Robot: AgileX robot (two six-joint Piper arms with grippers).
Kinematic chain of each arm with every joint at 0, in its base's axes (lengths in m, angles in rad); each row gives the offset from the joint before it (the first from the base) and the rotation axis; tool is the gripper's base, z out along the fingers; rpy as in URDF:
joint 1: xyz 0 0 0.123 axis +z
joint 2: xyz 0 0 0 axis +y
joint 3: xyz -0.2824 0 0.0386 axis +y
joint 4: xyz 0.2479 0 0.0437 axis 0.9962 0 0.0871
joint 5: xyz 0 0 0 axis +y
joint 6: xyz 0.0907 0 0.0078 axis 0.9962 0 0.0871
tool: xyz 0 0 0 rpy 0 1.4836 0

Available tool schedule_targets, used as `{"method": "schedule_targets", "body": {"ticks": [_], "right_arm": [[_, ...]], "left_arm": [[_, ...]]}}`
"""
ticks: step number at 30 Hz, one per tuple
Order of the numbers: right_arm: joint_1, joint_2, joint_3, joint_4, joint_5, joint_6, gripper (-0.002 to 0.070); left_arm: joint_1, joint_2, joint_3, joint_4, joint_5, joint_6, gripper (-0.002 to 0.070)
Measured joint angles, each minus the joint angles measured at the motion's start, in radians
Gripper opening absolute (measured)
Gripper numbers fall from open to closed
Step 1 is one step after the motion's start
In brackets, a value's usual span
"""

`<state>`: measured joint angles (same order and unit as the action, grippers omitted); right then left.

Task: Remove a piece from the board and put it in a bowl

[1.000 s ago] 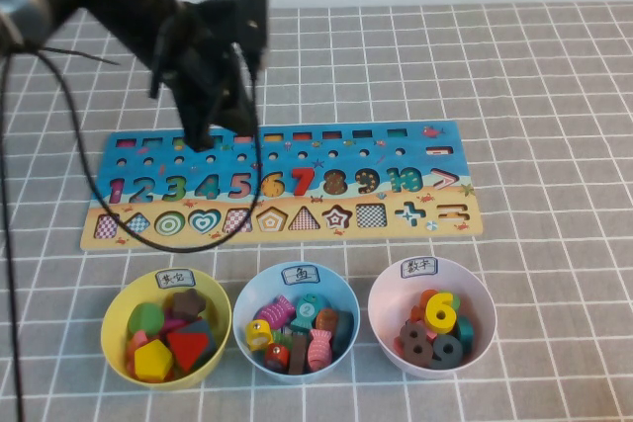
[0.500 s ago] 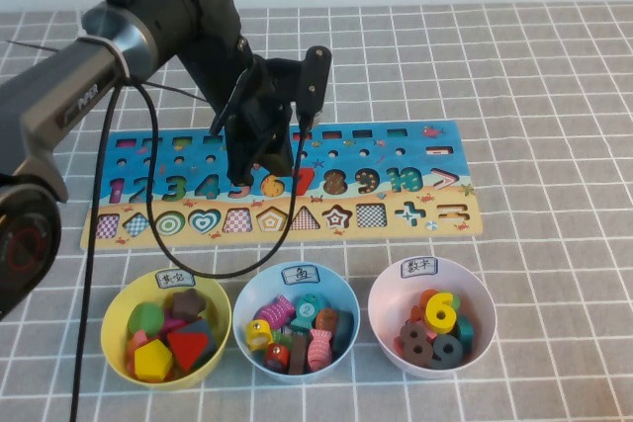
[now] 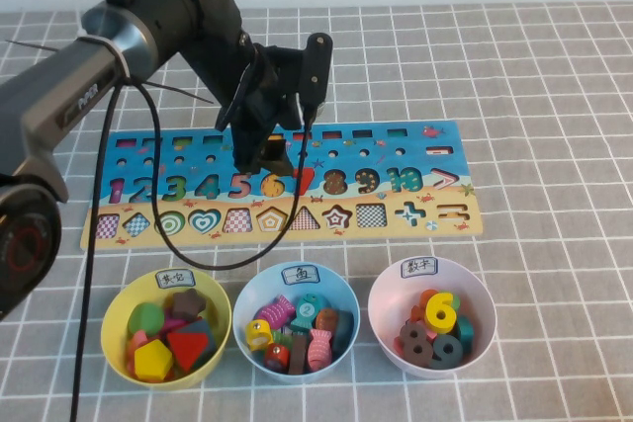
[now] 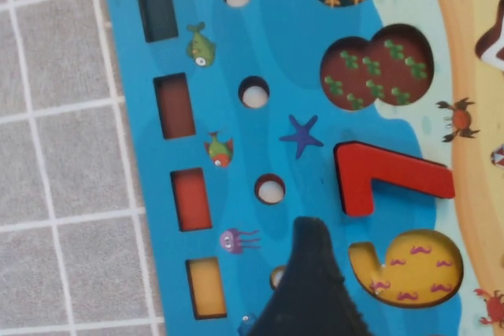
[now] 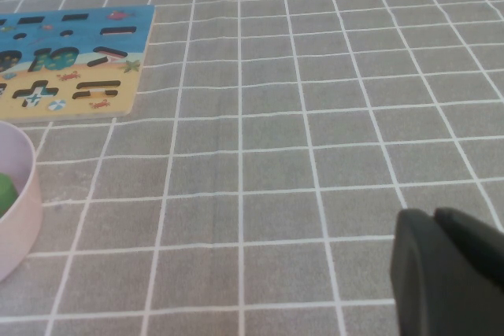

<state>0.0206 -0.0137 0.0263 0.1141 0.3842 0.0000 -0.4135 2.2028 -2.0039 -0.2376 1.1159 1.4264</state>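
The red 7 [image 3: 304, 181] lies in its slot on the blue and sandy board [image 3: 435, 137]. In the left wrist view the 7 [image 4: 386, 179] sits flat between the empty 8 slot and the empty yellow 6 slot. My left gripper [image 3: 269, 153] hovers over the board just behind the 6 and 7. It is open and empty, and one dark finger [image 4: 311, 281] shows beside the 6 slot. The pink bowl [image 3: 381, 294] stands front right and holds several numerals. My right gripper [image 5: 445, 269] is shut and empty over bare cloth, right of the board.
A yellow bowl [image 3: 117, 308] with shape pieces and a light blue bowl [image 3: 245, 294] with fish pieces stand left of the pink bowl, in front of the board. The left arm's cable [image 3: 158, 234] hangs over the board. Grey checked cloth covers the table.
My left arm has swung right along the board, from over the 3 and 4 to over the 6 and 7. The red 7 has not moved.
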Motion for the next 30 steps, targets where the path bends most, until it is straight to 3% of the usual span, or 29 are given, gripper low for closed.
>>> {"method": "schedule_targets", "body": {"ticks": [30], "right_arm": [[0.000, 0.000, 0.000, 0.000, 0.000, 0.000, -0.0017]], "left_arm": [[0.000, 0.068, -0.004, -0.080, -0.027, 0.043, 0.0472]]}}
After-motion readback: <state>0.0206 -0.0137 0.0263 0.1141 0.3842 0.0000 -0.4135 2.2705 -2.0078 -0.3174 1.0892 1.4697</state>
